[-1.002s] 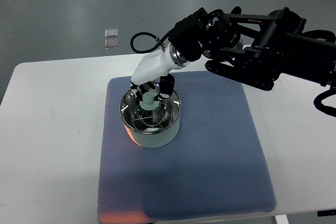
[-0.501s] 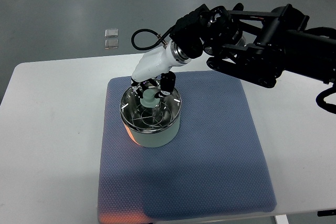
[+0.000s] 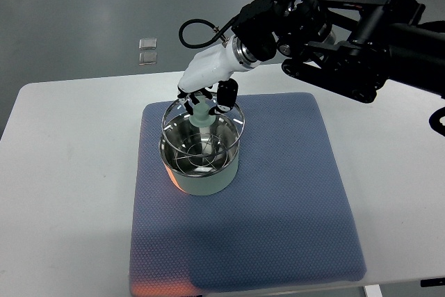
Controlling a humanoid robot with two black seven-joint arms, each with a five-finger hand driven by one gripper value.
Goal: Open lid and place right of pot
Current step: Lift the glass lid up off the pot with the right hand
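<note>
Glass lid (image 3: 203, 129) lifted above pot (image 3: 200, 165), right hand (image 3: 206, 99) fingers pinching its pale knob (image 3: 201, 114)

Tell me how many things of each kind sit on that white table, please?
Pots: 1
Glass lids, lifted by the right hand: 1
Blue mats: 1
Total: 3
</note>
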